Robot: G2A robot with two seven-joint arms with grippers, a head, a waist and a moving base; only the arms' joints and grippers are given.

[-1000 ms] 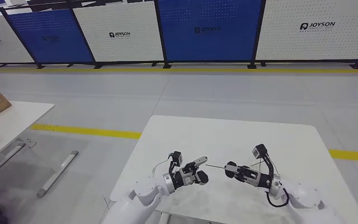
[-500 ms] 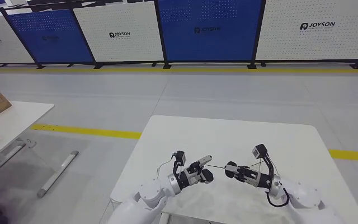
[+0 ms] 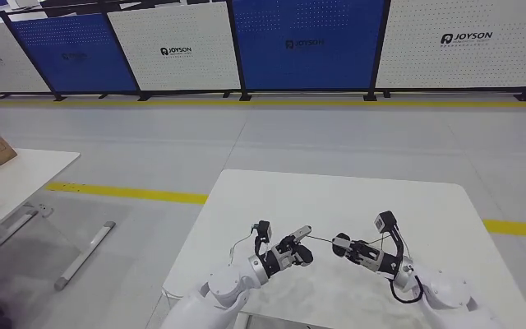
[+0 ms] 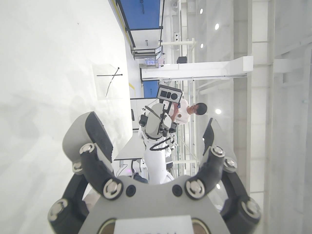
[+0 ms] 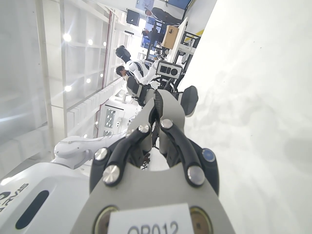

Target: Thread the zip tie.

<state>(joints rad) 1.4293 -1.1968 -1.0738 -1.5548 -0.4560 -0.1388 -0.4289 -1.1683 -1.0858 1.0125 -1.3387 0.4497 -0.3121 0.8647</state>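
A thin black zip tie (image 3: 320,239) spans the short gap between my two grippers above the white table (image 3: 329,197). My right gripper (image 3: 338,243) is shut on one end of it; in the right wrist view its fingers (image 5: 154,99) meet with no gap. My left gripper (image 3: 306,245) faces it with the tie's free tip at its fingers. In the left wrist view this gripper (image 4: 151,120) stands open, and the tie itself shows there as a thin dark line. The left gripper's dark pads (image 5: 190,97) show just beyond the right fingertips.
Spare black zip ties (image 4: 111,77) lie on the table beyond the right arm. The table's near edge runs just below both arms. Blue and white panels (image 3: 304,45) stand far behind, across the floor.
My left gripper has moved right toward the right gripper, so the tie's free tip is now at its fingers. The right gripper has shifted only slightly.
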